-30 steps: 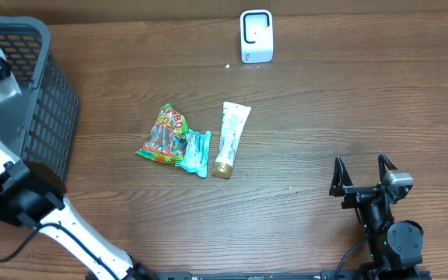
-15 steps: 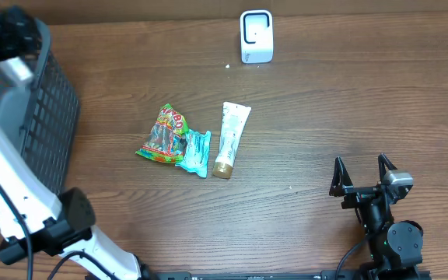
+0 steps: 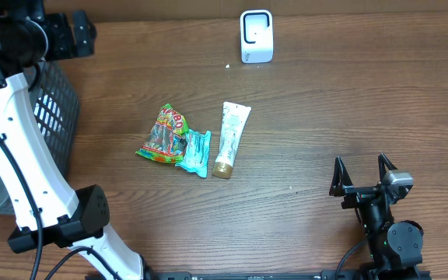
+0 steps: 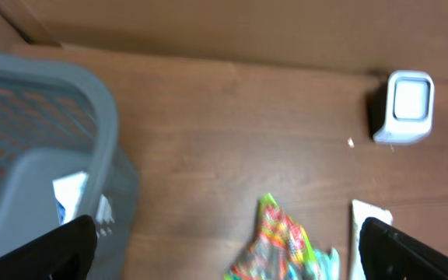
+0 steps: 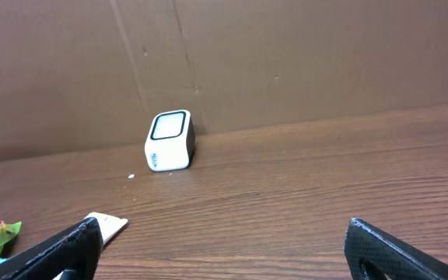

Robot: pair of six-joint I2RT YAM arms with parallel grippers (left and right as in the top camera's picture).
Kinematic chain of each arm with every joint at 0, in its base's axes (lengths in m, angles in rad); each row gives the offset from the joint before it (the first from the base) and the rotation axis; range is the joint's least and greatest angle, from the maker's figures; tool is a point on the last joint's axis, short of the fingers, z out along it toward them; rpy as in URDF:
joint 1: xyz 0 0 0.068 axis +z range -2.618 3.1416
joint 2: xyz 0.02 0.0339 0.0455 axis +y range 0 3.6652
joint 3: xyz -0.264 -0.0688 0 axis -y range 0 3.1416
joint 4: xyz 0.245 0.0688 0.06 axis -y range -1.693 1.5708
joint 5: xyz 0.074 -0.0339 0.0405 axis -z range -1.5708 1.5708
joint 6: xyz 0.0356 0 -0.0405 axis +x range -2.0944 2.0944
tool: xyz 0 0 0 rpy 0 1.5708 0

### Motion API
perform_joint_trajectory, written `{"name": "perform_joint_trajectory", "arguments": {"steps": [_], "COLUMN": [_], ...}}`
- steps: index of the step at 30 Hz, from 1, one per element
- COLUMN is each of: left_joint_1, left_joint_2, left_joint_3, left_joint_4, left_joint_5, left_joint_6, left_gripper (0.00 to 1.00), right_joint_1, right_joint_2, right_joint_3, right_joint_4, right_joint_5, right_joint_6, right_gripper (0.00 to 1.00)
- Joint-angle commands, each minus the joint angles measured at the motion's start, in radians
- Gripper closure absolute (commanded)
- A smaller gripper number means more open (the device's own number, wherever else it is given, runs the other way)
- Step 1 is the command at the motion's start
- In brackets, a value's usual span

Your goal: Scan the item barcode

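Three items lie mid-table: a colourful candy bag point(image 3: 162, 134), a teal packet point(image 3: 195, 152) and a white tube point(image 3: 231, 138). The white barcode scanner point(image 3: 256, 36) stands at the back edge. My left gripper point(image 3: 84, 33) hangs open and empty at the back left, beside the basket's far rim, well apart from the items. In the left wrist view the candy bag point(image 4: 282, 241) and the tube point(image 4: 372, 214) show below between the fingers, with the scanner point(image 4: 405, 105) at the right. My right gripper point(image 3: 362, 173) rests open and empty at the front right, facing the scanner point(image 5: 169, 140).
A dark mesh basket point(image 3: 49, 109) stands at the left edge, its grey rim point(image 4: 92, 101) in the left wrist view, with a white item point(image 4: 70, 190) inside. A brown wall closes off the back of the table. The white left arm point(image 3: 22, 155) rises over the basket.
My left arm has lifted out of the basket and swung toward the back, and its jaws have widened. The items and the right arm have not moved.
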Motion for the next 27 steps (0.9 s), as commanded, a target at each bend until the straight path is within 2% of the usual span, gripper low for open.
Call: {"name": "perform_joint_trajectory", "arguments": {"steps": [1,4,8,10,18,27], "left_joint_1": [0.013,0.039,0.131,0.188,0.394,0.429], "left_joint_2": [0.003,0.002,0.003,0.004,0.076,0.331], "left_joint_3": [0.003,0.003,0.003,0.003,0.001,0.001], "left_joint_4": [0.026,0.032,0.022,0.016,0.029,0.038], "left_joint_5": [-0.034,-0.072,-0.182,-0.210,-0.180,-0.100], "left_joint_6": [0.003,-0.010,-0.188,-0.231,-0.225,-0.173], "left_gripper": [0.00,0.00,0.00,0.00,0.00,0.00], "right_joint_1": [0.004,0.004,0.004,0.004,0.004,0.004], "right_joint_2": [-0.008,-0.008,-0.008,-0.008,-0.008,-0.008], "right_joint_3": [-0.010,-0.010,-0.010,-0.010,-0.010,-0.010], "right_joint_4": [0.005,0.005,0.005,0.005,0.005,0.005], "right_joint_5": [0.007,0.007,0.007,0.007,0.007,0.007], "right_joint_6": [-0.004,-0.004,-0.004,-0.004,-0.004,-0.004], "right_gripper": [0.00,0.00,0.00,0.00,0.00,0.00]}}
